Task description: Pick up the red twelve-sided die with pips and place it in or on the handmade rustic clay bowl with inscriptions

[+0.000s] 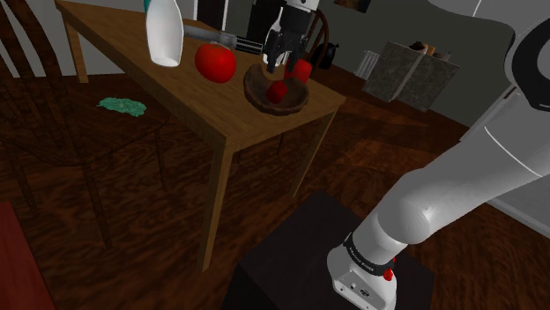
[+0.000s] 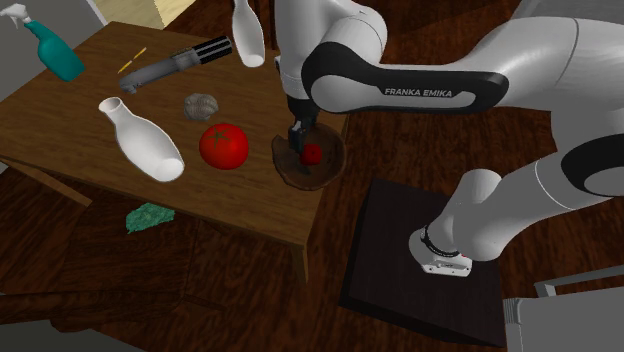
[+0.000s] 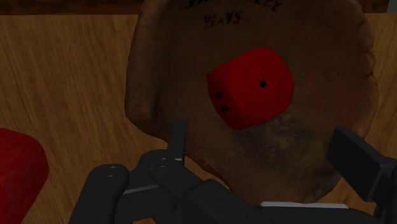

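One red die [image 3: 251, 87] rests inside the brown bowl [image 3: 159, 83] on the table [image 3: 63, 76], straight ahead of the gripper [image 3: 267, 153], whose fingers stand spread apart and clear of it; the way out looks straight up.

Your shoulder view sits beside and a little behind the stand [image 1: 291, 238]. It faces down and left over the floor toward the table [image 1: 132, 44], which is well off. Your second exterior view looks steeply down on that table from high up, with the stand at its lower right. Your wrist view hangs close over the bowl [image 3: 159, 70], facing down into it. All three share the bowl, the red die [image 3: 251, 86] and the tomato [image 3: 19, 165].
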Available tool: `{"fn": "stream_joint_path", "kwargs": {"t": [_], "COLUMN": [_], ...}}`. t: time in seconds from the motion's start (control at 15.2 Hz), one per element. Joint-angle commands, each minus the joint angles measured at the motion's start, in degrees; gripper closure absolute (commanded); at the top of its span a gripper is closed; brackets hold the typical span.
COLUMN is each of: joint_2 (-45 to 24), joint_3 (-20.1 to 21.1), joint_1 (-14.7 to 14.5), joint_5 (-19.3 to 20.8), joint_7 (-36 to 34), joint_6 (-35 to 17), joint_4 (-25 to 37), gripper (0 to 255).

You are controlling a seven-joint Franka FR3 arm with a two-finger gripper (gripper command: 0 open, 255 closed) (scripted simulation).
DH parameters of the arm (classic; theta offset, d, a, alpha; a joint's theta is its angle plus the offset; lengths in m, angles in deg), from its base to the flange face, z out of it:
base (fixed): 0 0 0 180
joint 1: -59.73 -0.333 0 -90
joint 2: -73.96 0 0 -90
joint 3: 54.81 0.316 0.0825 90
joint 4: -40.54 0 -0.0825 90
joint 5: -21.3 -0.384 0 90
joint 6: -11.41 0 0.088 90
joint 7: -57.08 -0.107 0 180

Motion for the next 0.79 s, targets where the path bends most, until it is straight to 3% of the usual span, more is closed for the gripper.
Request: {"fn": "stream_joint_path", "kwargs": {"t": [0.0,0.2,0.73], "joint_2": [-0.32,-1.66,-1.66], "joint_3": [0.0,0.0,0.0], "joint_1": [0.01,0.03,0.03], "joint_5": [0.02,0.09,0.09], "joint_7": [-0.02,-0.08,-0.08], "joint_6": [1.95,7.45,7.44], "joint_4": [2.27,9.11,9.1], "gripper": [0,0,0]}}
